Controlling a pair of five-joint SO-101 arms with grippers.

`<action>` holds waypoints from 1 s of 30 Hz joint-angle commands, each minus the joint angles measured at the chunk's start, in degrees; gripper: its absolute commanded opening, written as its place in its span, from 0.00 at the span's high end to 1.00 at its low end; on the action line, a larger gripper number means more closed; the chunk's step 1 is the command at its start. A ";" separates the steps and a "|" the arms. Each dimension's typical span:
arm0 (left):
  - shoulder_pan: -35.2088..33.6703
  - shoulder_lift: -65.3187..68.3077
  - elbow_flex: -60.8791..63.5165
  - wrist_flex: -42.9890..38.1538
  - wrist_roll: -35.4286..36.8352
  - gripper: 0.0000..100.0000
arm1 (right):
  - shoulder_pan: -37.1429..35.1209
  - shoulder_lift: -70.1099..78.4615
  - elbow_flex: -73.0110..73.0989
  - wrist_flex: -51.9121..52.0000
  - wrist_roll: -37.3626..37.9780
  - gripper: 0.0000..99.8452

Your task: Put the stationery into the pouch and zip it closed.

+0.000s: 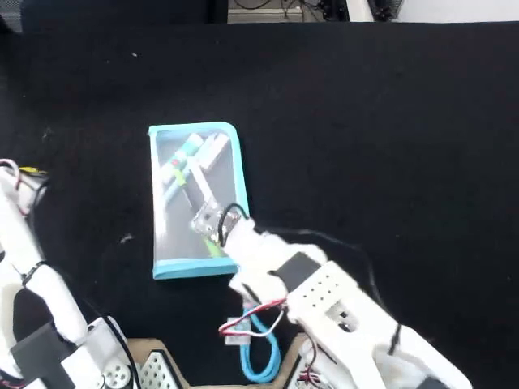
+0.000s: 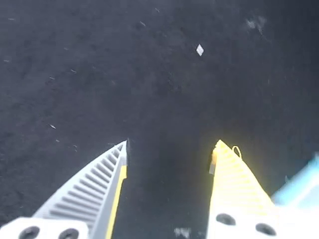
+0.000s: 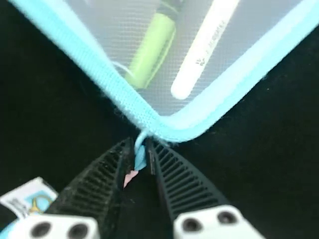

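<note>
The pouch (image 1: 195, 267) is a clear mesh case with a light blue border, lying flat on the black table left of centre. Inside it I see a green highlighter (image 3: 149, 50) and a white pen (image 3: 204, 50). My right gripper (image 3: 141, 149) is at the pouch's near corner (image 3: 149, 124), shut on the blue wrist strap (image 3: 141, 158). From above, the right gripper (image 1: 215, 229) lies over the pouch's lower right part. My left gripper (image 2: 172, 147) hangs open over bare table, with a sliver of the pouch (image 2: 301, 184) beside it. The left arm (image 1: 28, 267) stands at the table's left edge.
The pouch's blue wrist strap lies at the front edge between the arm bases. A small printed tag (image 3: 25, 201) lies close to the right gripper. Black table surface stretches to the right and behind the pouch.
</note>
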 commanded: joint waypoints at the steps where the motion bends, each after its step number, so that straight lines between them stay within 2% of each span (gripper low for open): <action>1: 5.32 -0.97 -2.68 1.93 -2.46 0.73 | 3.96 -5.41 -13.23 9.41 2.90 0.99; 6: 7.87 -0.97 -2.59 2.90 -2.46 0.73 | 6.77 -3.12 -25.54 14.33 4.75 0.99; 12: 8.04 -0.97 -2.42 3.69 -2.46 0.73 | 6.77 2.07 -32.92 14.68 4.31 0.99; 24: 8.13 -1.05 -2.86 4.75 -2.55 0.73 | 6.68 13.32 -61.67 21.63 4.22 0.99; 30: 9.45 -5.19 -1.01 5.45 -2.55 0.73 | 6.68 21.05 -70.90 24.79 4.22 0.99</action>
